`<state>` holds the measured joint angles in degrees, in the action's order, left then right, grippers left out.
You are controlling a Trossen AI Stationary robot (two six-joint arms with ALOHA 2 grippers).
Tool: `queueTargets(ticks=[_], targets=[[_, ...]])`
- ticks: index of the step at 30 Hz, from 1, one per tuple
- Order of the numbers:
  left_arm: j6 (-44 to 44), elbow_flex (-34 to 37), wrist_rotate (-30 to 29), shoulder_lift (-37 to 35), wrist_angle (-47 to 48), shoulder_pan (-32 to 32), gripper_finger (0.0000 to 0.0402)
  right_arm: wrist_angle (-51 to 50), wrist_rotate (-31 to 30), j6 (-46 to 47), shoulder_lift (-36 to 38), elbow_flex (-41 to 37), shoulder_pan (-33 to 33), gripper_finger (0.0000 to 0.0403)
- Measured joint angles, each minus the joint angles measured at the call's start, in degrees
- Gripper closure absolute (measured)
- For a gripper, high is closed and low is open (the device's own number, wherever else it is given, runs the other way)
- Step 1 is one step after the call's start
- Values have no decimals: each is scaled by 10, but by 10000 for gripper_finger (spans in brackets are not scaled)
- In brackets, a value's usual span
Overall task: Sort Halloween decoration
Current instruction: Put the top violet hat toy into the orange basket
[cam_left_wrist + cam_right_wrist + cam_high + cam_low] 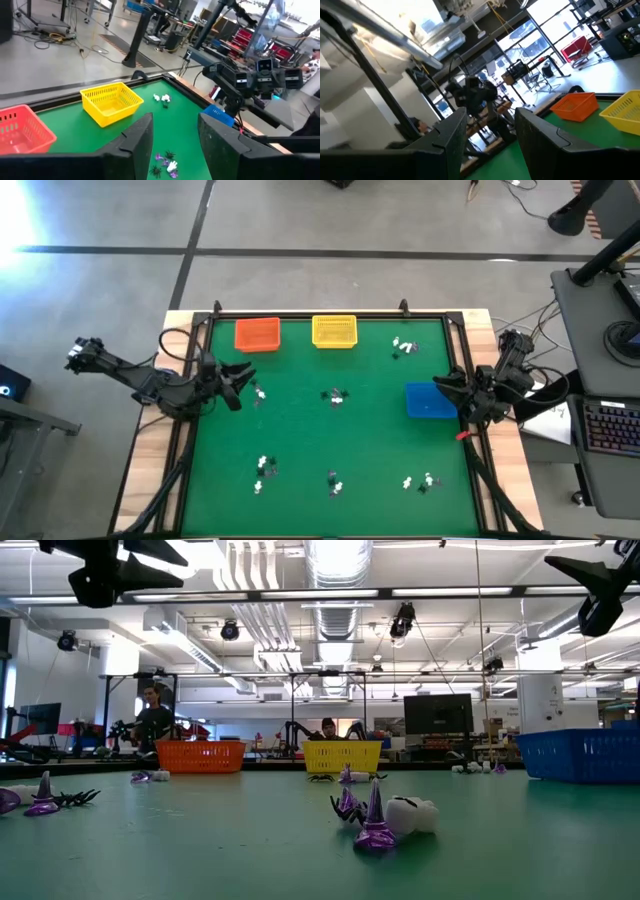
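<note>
Purple trinket [376, 825] nearest cam, mid-bench far from yellow basket [334, 331]. My left end effector [240, 373] half-open, empty; right end effector [447, 383] too. Approach slow, centre fingers.

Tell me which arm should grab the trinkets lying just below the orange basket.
Left, probably. The left pincer hovers open beside that small trinket cluster, near the orange basket. The right pincer hangs open at the far edge by the blue basket, across the mat.
</note>
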<state>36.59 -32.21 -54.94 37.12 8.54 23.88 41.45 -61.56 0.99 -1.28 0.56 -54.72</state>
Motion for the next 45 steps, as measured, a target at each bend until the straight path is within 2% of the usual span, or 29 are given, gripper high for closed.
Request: queueTargets(ticks=[6,10,19,22,28,32,35,45], targets=[[0,0,40,19,8,0,282,26,0,-54,0,37,0,243],[13,0,78,29,62,0,291,21,0,-124,0,82,0,243],[182,-9,112,58,289,0,294,17,-4,-235,-20,164,0,243],[227,-9,137,72,327,-1,294,17,-36,-258,-32,184,0,243],[256,1,169,110,343,-1,294,15,-109,-256,-51,210,0,243],[266,8,178,143,371,-7,294,14,-106,-256,-57,217,0,243],[299,9,218,166,394,-23,294,13,-106,-250,-60,217,0,243],[288,9,269,225,363,-70,294,7,-105,-234,-61,217,0,243]])
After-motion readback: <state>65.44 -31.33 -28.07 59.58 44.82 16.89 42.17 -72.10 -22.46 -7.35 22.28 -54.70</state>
